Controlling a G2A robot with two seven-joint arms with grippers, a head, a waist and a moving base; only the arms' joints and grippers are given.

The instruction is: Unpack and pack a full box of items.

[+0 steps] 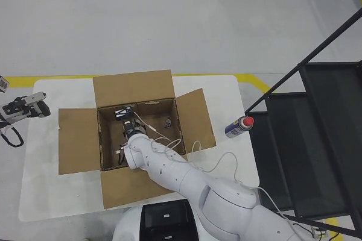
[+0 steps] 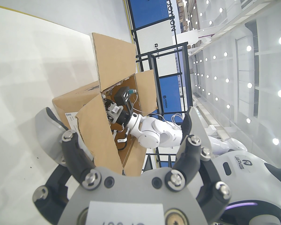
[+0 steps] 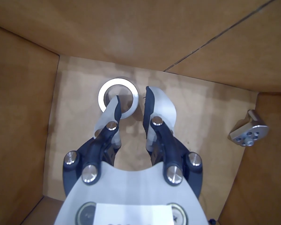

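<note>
White table point(image 1: 54, 187) under open box point(image 1: 78, 141), grey floor point(image 1: 169, 30)

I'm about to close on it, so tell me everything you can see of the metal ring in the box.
The ring is a flat, plain band of bright, brushed-looking metal with a wide round hole, like a thick washer. It lies flat on the floor of the box, near a wall. The open right end effector straddles its rim: one fingertip is over the hole, the other outside the band. Whether either touches it cannot be told. Nothing else lies against it.
</note>
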